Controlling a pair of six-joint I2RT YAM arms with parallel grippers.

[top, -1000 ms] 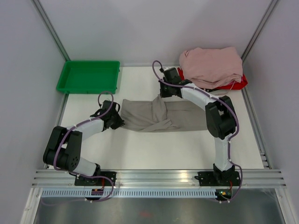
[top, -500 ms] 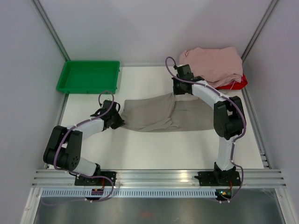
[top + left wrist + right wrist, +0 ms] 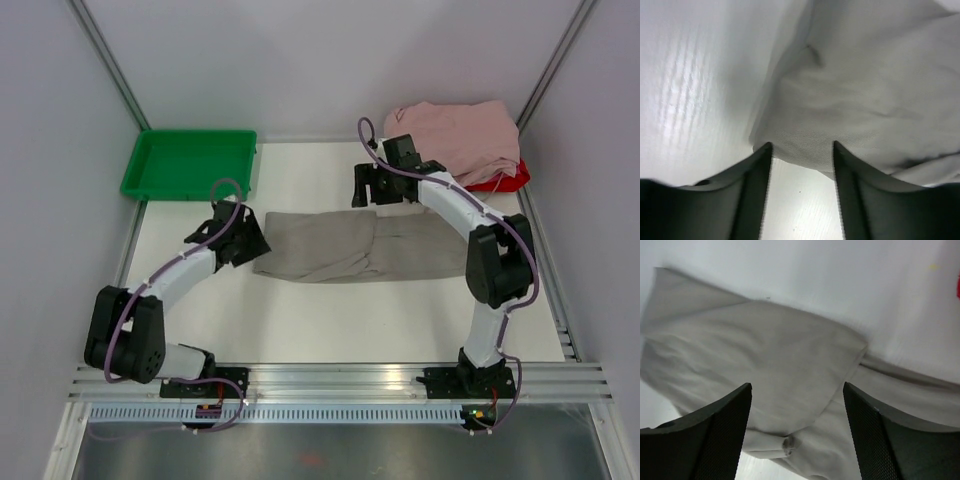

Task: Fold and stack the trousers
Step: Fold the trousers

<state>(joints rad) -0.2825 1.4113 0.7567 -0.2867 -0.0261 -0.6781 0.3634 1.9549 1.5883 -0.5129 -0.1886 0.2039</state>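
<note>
Trousers (image 3: 350,245) lie flat mid-table (image 3: 330,330) as one long band running L-R, closer to the far edge than the near one. Looks like one fold is in: R wrist view shows a top layer (image 3: 765,355) w/ its corner lying over a lower layer, edges roughly lined up, a few creases.

L gripper (image 3: 248,238) sits at the band's L end. Jaws are part-open w/ nothing btwn them, and the fabric edge is just past the tips (image 3: 802,147). R gripper (image 3: 372,188) hangs over the band's far edge, jaws wide, empty (image 3: 797,387). So neither arm holds cloth.

Judgement: approx. halfway. The first fold is laid down, but the band is too long for a stack, so prob. at least one more fold end-to-end, then the move to a pile. Stacking not started. Pink garments (image 3: 455,140) are heaped at the far R corner and a green tray (image 3: 190,165) sits at the far L corner. Can't tell which is the stack spot.
</note>
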